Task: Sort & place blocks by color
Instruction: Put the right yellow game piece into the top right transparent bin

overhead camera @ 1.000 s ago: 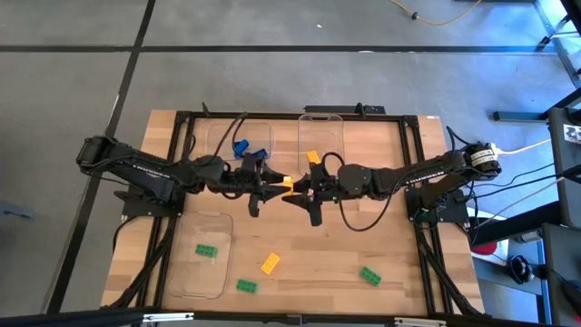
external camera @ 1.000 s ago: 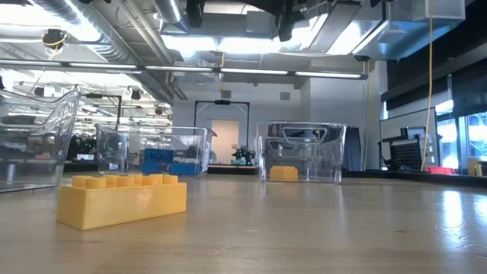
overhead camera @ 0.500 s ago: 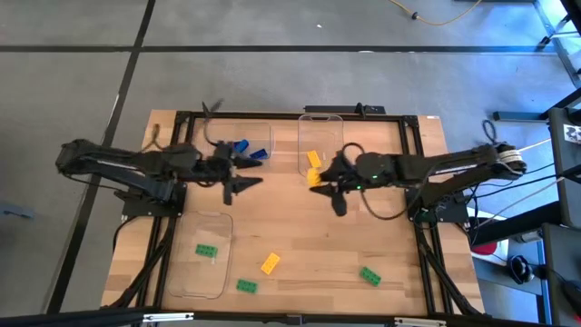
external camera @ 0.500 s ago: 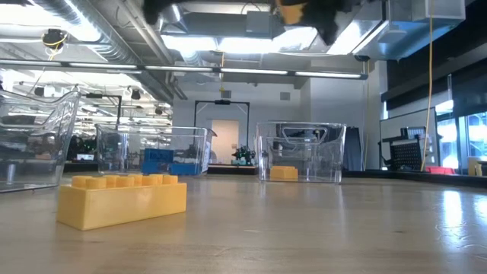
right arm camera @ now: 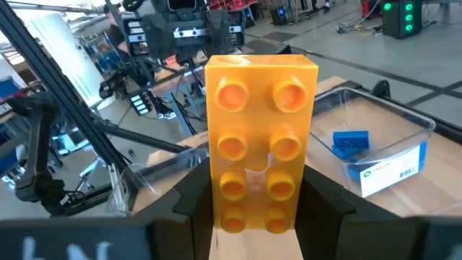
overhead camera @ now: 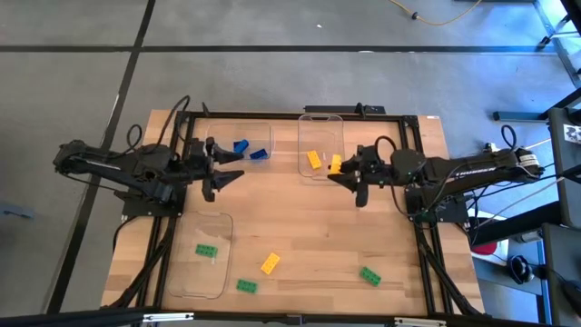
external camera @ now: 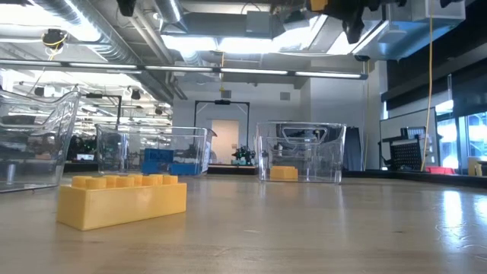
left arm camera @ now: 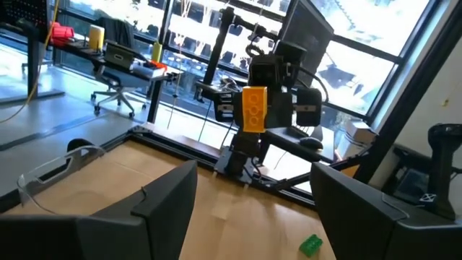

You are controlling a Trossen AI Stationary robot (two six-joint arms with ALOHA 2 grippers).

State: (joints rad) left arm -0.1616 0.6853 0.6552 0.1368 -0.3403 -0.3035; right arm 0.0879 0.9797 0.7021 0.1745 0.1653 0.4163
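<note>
My right gripper is shut on a yellow studded block, held in the air just right of the far middle clear tray, which holds one yellow block. My left gripper is open and holds nothing, hovering by the far left tray, where two blue blocks lie. A green block lies in the near left tray. Loose on the table lie a yellow block and two green blocks. My right gripper pinches the yellow block between its two fingers, one on each long side near one end. The fingers reach about level from the table's right. The block is lifted clear, its studded face turned toward the wrist camera and its free end standing out past the fingertips.
A black frame runs along the table's far edge and sides. In the low view the loose yellow block stands close in front, with the clear trays behind it. Bare wood spans the table's middle.
A second ago both grippers met over the table's middle with the yellow block between them. They have drawn apart: my left gripper went back toward the table's left, and my right gripper carried the block toward the right and far side, beside the middle tray.
</note>
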